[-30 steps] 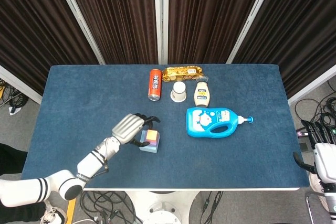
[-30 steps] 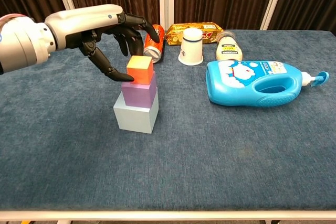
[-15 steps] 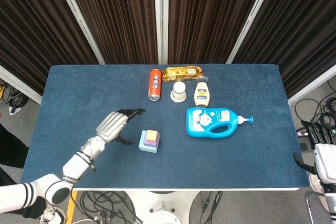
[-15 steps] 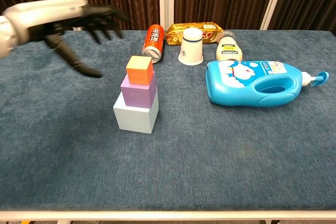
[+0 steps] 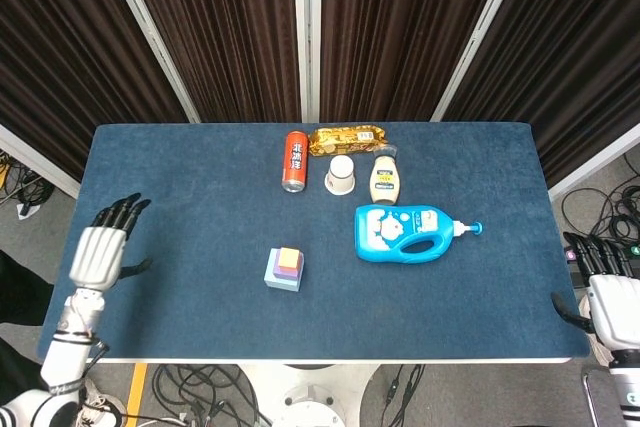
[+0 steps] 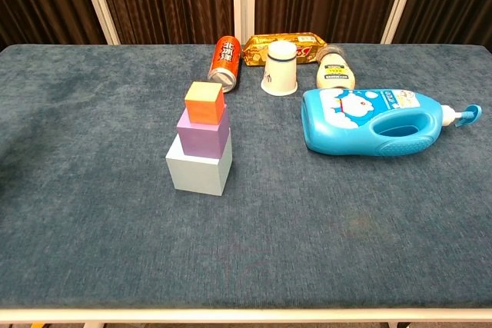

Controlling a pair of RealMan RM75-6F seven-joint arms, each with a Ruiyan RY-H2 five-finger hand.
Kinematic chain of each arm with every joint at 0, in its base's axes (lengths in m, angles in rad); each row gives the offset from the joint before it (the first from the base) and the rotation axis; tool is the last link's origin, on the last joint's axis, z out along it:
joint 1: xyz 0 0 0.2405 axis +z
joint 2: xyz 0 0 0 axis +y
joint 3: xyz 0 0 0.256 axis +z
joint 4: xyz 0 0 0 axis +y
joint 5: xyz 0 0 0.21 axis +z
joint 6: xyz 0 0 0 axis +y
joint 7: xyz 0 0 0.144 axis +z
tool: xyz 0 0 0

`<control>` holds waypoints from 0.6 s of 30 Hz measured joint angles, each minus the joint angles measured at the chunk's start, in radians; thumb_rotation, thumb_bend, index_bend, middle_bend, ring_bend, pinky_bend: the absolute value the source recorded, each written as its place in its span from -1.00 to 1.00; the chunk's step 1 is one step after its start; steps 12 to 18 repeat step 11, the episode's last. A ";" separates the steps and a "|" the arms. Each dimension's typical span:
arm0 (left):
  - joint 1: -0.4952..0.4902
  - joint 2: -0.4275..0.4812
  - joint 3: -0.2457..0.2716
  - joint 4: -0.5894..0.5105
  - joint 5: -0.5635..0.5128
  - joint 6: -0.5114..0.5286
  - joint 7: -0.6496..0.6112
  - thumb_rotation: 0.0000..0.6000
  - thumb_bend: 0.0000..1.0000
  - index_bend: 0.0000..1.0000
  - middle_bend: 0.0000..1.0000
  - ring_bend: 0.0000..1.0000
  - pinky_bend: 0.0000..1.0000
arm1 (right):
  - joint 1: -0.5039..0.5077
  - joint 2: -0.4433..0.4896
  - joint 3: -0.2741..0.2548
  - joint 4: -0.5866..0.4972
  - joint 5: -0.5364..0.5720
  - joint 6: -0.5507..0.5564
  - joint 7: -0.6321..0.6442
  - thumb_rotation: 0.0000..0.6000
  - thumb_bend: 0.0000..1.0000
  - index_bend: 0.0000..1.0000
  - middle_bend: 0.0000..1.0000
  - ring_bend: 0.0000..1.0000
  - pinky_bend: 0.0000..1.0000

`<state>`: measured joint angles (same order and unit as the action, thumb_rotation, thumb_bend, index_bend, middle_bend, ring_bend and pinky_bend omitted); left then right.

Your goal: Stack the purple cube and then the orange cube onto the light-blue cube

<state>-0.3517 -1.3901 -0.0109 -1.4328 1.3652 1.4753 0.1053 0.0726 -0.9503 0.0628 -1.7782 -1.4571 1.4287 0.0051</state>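
Observation:
The orange cube [image 6: 204,103] sits on the purple cube [image 6: 203,133], which sits on the light-blue cube [image 6: 199,170]; the stack stands upright at the table's left-middle. From above, the orange cube [image 5: 290,259], purple cube [image 5: 285,270] and light-blue cube [image 5: 281,281] show as nested squares. My left hand [image 5: 100,249] hovers at the table's left edge, far from the stack, fingers spread and holding nothing. My right hand [image 5: 605,289] hangs off the table's right side, fingers apart and holding nothing. Neither hand shows in the chest view.
A blue detergent bottle [image 6: 377,121] lies on its side to the right of the stack. At the back are a red can [image 6: 224,59], a white paper cup [image 6: 279,67], a snack packet [image 6: 281,44] and a mayonnaise bottle [image 6: 334,73].
My left hand let go of the orange cube on the stack and pulled back left to the table's edge, leaving the chest view. The stack stays standing.

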 measured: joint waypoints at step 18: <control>0.135 0.024 0.062 0.004 0.026 0.054 0.088 1.00 -0.69 -0.62 -0.59 -0.69 -0.56 | 0.002 -0.003 -0.004 -0.004 0.000 -0.006 -0.009 1.00 -0.54 -0.92 -0.80 -1.00 -1.00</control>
